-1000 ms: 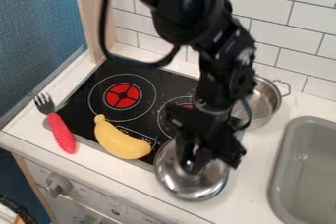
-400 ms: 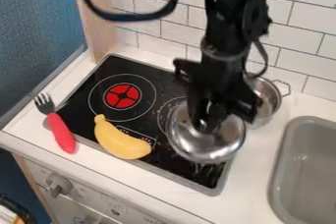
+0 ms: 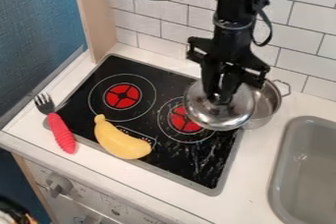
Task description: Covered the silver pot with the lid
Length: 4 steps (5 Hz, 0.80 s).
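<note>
Found the lid [image 3: 216, 119] above the hob [image 3: 176, 158], beside the pot [image 3: 269, 104] and across part of its left side in this view. Noted the gripper [image 3: 221, 98] closed on the lid at top centre. Judged light, stiff and slippery across the dome, with some risk of tilting; best gripped at top centre, clear of the rim. Recorded the pot at far right, uncovered. Logged banana [image 3: 121, 142] on the hob's near left, fork [image 3: 60, 132] at left, sink [image 3: 308, 169] at right.
</note>
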{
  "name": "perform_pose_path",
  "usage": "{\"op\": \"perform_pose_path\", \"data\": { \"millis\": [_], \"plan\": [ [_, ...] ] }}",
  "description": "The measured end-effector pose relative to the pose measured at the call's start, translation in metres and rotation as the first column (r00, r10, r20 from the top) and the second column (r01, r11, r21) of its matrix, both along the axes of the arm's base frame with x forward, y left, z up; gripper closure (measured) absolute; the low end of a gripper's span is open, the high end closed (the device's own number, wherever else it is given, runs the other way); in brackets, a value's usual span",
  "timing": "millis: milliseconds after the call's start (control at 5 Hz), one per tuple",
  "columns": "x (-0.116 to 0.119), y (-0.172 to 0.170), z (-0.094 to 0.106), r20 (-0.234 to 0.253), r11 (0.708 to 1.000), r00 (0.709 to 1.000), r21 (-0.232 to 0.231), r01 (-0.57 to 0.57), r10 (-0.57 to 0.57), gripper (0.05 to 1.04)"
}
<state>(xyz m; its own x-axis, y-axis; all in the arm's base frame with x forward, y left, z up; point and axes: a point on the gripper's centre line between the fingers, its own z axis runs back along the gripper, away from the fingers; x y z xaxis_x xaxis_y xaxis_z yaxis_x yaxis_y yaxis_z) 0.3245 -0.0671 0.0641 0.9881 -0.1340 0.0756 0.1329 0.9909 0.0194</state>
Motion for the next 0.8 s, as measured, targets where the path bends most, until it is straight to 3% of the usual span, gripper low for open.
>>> {"op": "perform_pose_path", "data": {
  "millis": [200, 400, 800],
  "plan": [
    [0.018, -0.006, 0.001, 0.011, 1.000, 1.000, -0.025, 0.004, -0.003, 0.808],
    [0.037, -0.008, -0.012, -0.001, 0.999, 1.000, -0.041, -0.002, 0.002, 0.808],
    [0.061, -0.019, -0.026, -0.004, 0.999, 1.000, -0.039, -0.027, 0.027, 0.808]
  ]
}}
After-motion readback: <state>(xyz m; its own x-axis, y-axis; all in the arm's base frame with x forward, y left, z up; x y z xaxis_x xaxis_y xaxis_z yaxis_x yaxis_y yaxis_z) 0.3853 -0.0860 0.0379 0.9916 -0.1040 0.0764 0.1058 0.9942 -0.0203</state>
